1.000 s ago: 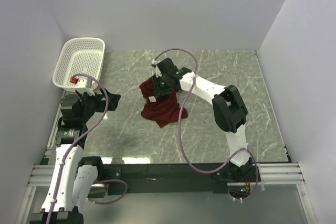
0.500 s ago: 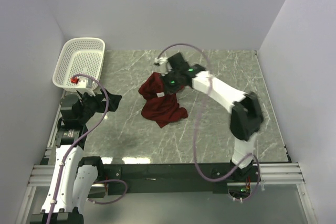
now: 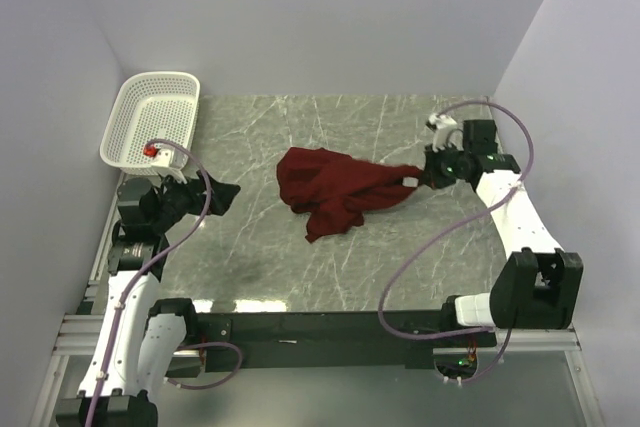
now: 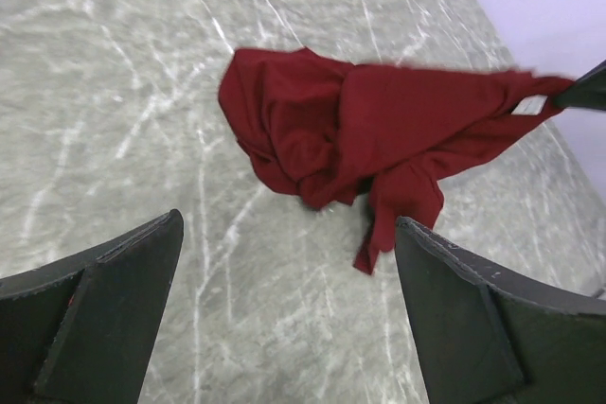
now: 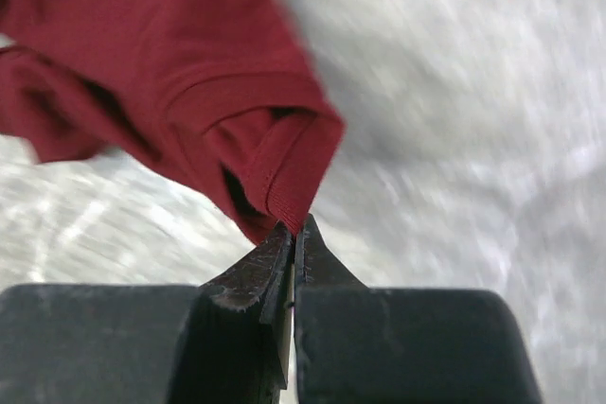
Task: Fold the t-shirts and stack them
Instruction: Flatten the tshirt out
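Note:
A maroon t-shirt (image 3: 335, 187) lies crumpled in the middle of the marble table, stretched out to the right. My right gripper (image 3: 421, 178) is shut on its ribbed collar edge (image 5: 289, 172) and holds that end off the table at the right. The shirt also shows in the left wrist view (image 4: 379, 130), with a small white label (image 4: 531, 105) near the pulled end. My left gripper (image 3: 222, 193) is open and empty at the left side of the table, apart from the shirt.
A white mesh basket (image 3: 152, 117) stands at the far left corner with the red cable plug on my left wrist seen over its near rim. Walls close the table on the left, back and right. Cables loop from both arms.
My right gripper has swung from the shirt's middle far to the right, dragging the collar with it and stretching the shirt out. The left arm has barely moved.

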